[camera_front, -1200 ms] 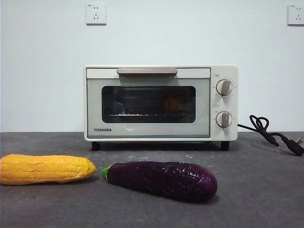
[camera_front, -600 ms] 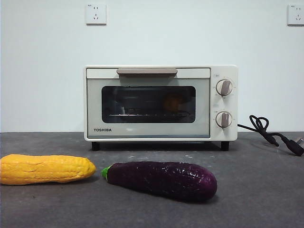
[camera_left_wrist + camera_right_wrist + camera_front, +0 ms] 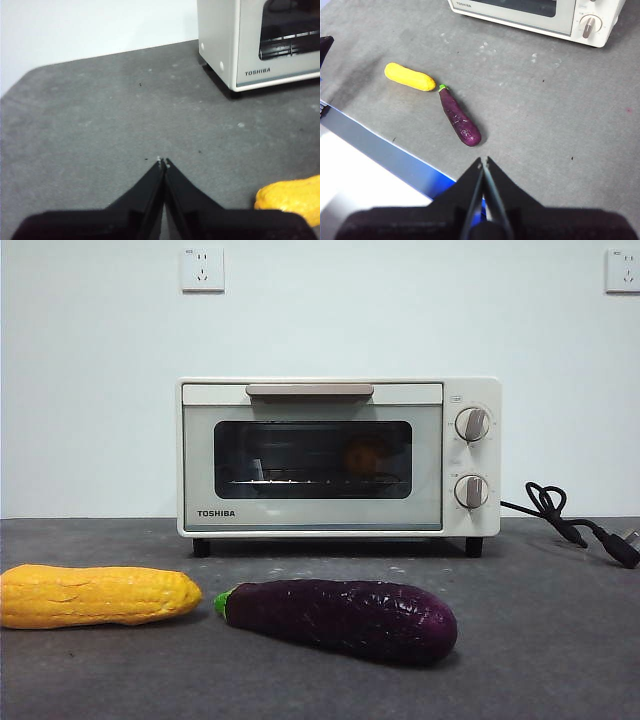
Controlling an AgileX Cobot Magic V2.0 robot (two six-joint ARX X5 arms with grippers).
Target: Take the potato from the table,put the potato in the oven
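Movement: just my left gripper coming down, honestly.
Potato: the orange blob behind the oven window looks a bit sharper than half a second ago, that's about it.

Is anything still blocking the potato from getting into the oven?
No. The potato already sits inside the oven, seen as an orange lump behind the glass of the closed door. Both grippers, left and right, wait shut over the table.

One oven, one potato, one corn cob, one eggplant.
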